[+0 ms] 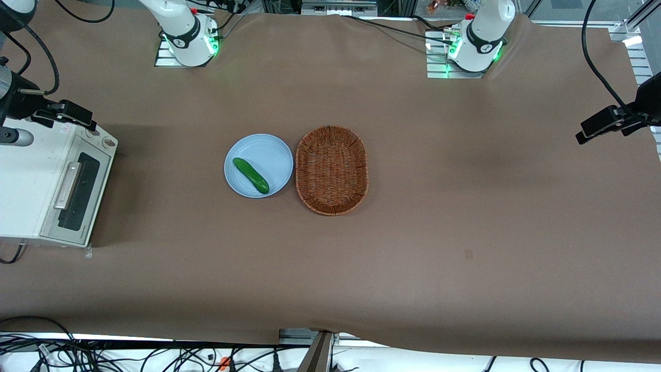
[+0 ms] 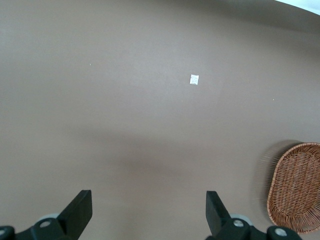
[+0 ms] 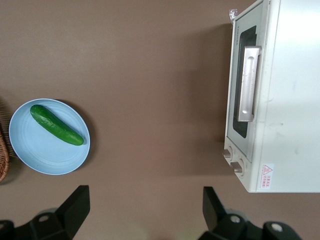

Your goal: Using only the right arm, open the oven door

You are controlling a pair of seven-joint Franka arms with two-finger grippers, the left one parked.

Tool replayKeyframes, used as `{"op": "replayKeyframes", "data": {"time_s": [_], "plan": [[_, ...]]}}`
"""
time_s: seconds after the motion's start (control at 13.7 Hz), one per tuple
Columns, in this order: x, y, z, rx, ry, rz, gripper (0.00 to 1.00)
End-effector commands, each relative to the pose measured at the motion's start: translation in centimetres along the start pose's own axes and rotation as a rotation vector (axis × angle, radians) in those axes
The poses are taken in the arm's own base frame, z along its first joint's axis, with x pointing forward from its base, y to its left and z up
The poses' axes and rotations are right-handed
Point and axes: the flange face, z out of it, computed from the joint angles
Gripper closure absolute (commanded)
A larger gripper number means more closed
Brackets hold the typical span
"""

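Note:
The cream-white toaster oven stands at the working arm's end of the table. Its oven door (image 1: 78, 192) is shut, with a dark glass window and a silver bar handle (image 1: 67, 185). The right wrist view shows the door (image 3: 241, 85) and its handle (image 3: 248, 83) from above, with the two knobs (image 3: 233, 160) beside the door. My right arm's gripper (image 1: 69, 114) hangs high over the oven's top edge, above the knob end and clear of the handle. It is open and empty in the right wrist view (image 3: 144, 193), with its black fingers (image 3: 79, 200) wide apart over bare table.
A light blue plate (image 1: 273, 150) with a green cucumber (image 1: 251, 175) lies mid-table, also in the right wrist view (image 3: 30, 150). A brown wicker basket (image 1: 331, 169) lies beside it, toward the parked arm. Brown cloth covers the table between oven and plate.

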Motion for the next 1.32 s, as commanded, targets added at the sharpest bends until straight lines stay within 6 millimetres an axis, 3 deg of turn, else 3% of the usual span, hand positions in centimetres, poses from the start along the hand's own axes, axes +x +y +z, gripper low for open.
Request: {"op": "replayKeyframes", "data": {"time_s": [0.0,0.29,0.8,1.24], "plan": [[-1.0,0.2,0.2,-0.01,0.032,-0.013,0.0],[0.4,0.2,1.4,-0.01,0.011,-0.015,0.0],[0.3,-0.2,1.0,-0.024,0.007,-0.02,0.0],[-0.2,0.0,2.6,-0.013,-0.105,-0.023,0.0]]}}
